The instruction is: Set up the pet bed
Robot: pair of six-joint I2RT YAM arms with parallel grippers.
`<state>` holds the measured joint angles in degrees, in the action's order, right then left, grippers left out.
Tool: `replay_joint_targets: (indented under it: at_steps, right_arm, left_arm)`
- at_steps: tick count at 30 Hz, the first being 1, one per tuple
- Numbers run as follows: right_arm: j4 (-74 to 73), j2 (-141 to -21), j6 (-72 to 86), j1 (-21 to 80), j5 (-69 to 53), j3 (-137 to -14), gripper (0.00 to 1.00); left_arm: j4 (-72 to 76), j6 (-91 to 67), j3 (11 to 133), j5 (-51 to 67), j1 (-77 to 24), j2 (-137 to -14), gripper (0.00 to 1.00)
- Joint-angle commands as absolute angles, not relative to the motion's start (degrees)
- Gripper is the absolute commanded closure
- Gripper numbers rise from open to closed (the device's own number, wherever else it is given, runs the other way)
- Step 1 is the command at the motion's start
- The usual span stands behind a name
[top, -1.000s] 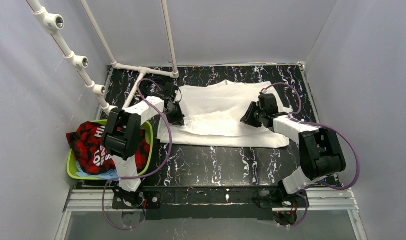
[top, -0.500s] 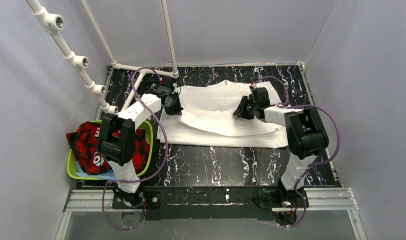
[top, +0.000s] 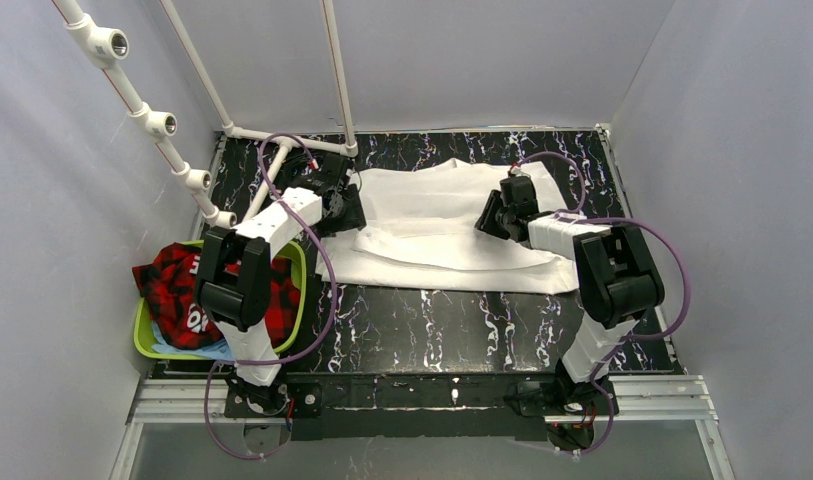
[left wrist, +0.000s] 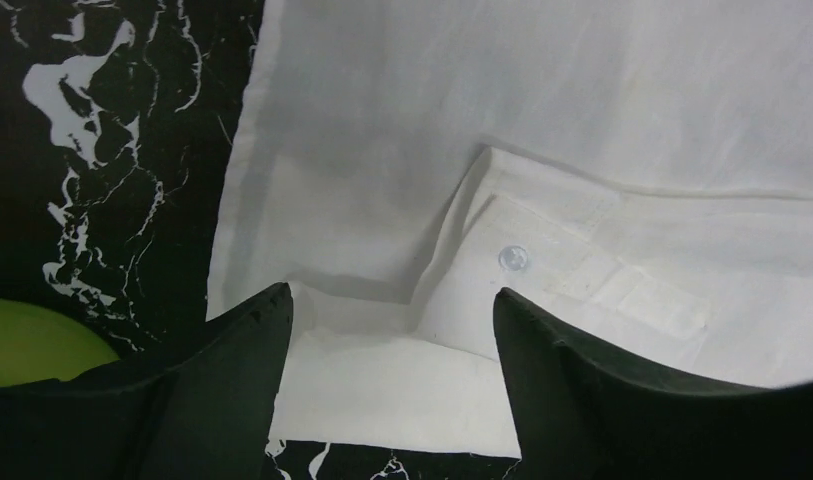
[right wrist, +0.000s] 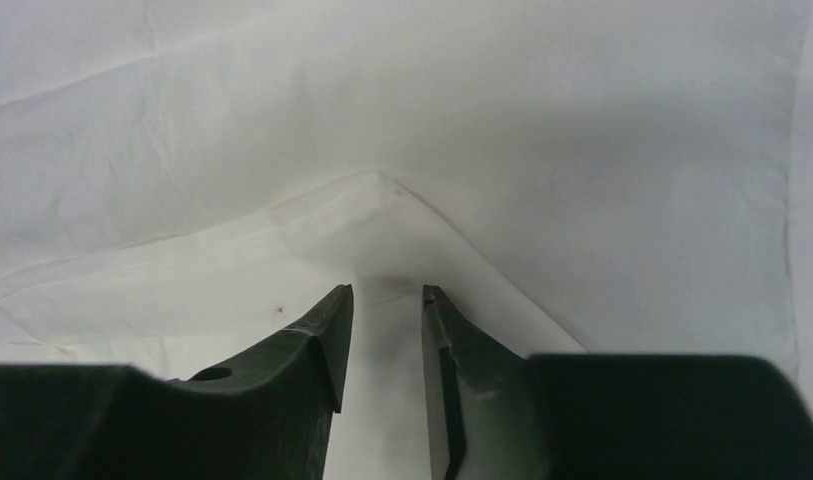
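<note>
The white cover (top: 452, 215) of the pet bed lies spread flat across the far half of the black marbled table (top: 432, 320), with a second folded layer on top of the bottom sheet.

The left gripper (left wrist: 390, 300) hangs over the cover's left end with its fingers spread wide and nothing between them. Just ahead of the gap, the cover (left wrist: 542, 100) shows a folded-back corner flap with a small clear snap button (left wrist: 513, 259) on it, closer to the right finger. Beyond the left finger the cover's edge gives way to bare table (left wrist: 102, 150), and a curve of the green basket (left wrist: 32, 340) shows behind that finger.

The right gripper (right wrist: 387, 292) sits low on the cover (right wrist: 482, 120) toward its right end. Its fingers stand only a narrow gap apart, and a raised ridge of fabric peaks just ahead of the tips and runs down into that gap. Whether the fingers press on the fold I cannot tell.

From above, the left gripper (top: 350, 205) and right gripper (top: 485, 222) face each other across the cover's middle. Well to the left of the left fingers, at the table's edge, the green basket (top: 142, 335) holds red plaid clothing (top: 172, 285). A white pipe frame (top: 337, 70) rises from the far left corner.
</note>
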<state>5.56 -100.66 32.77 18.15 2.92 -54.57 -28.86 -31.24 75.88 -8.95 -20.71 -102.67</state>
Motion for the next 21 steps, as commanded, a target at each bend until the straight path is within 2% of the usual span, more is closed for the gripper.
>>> replay_joint_targets:
  at_steps: [1,5,9,15,18,21]
  right_arm:
    - [-6.46,-93.15,32.35,17.92,1.88,-58.96,0.48]
    - [-13.65,-89.77,29.97,18.2,-2.95,-59.65,0.39]
    - [-16.71,-92.42,27.96,20.51,-4.61,-59.04,0.39]
    - [-20.09,-100.63,25.45,29.37,6.35,-64.73,0.33]
    - [-23.85,-105.07,24.4,33.07,10.86,-66.64,0.34]
    - [-25.45,-105.95,25.75,35.99,12.9,-63.54,0.34]
  left_arm:
    - [-33.6,-30.38,80.45,-12.71,-20.3,-100.85,0.24]
    - [-29.98,-27.43,80.89,-1.11,-20.33,-98.88,0.24]
    - [-24.39,-28.92,78.19,9.41,-20.89,-99.69,0.38]
    - [-22.03,-32.3,72.04,5.76,-22.9,-105.44,0.48]
    - [-22.95,-34.55,66.26,1.42,-23.92,-103.36,0.49]
    - [-25.04,-38.12,61.45,-1.5,-24.51,-100.92,0.48]
